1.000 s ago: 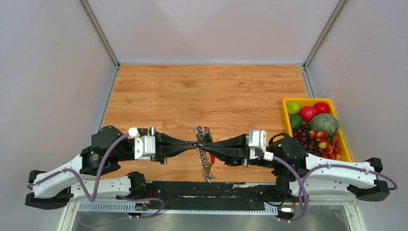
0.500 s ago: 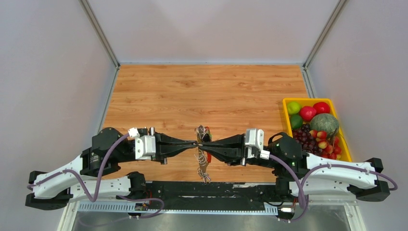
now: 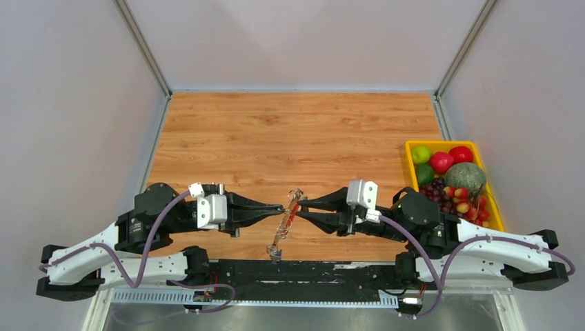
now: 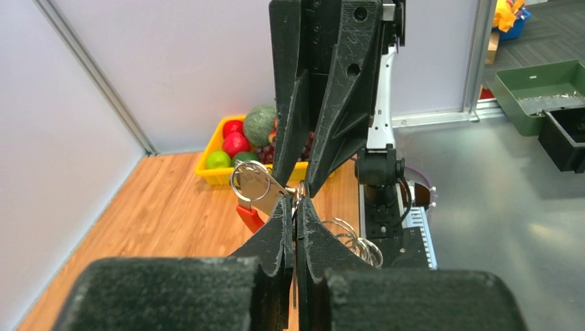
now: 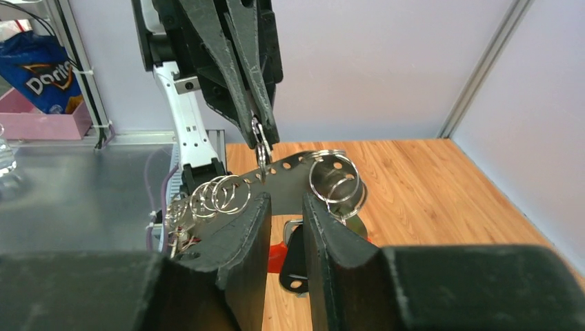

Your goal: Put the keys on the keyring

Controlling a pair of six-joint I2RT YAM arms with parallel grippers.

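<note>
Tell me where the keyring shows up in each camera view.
Top: keyring just below centre, near the table's front edge.
Left wrist: keyring at centre, slightly left.
Right wrist: keyring across the centre, lower half.
Shared landmark: the wood table.

Arms, L+R: left arm (image 3: 90,252) & right arm (image 3: 483,252) have white shells w/ black joints & bases. Purple cable (image 3: 141,252) loops along ea., w/ small white connector (image 3: 195,189). White block (image 3: 212,210) behind ea. wrist. My left gripper (image 3: 281,206) & right gripper (image 3: 303,207): matte black tapered fingers (image 4: 272,238), scuffed, round holes nr roots.
</note>
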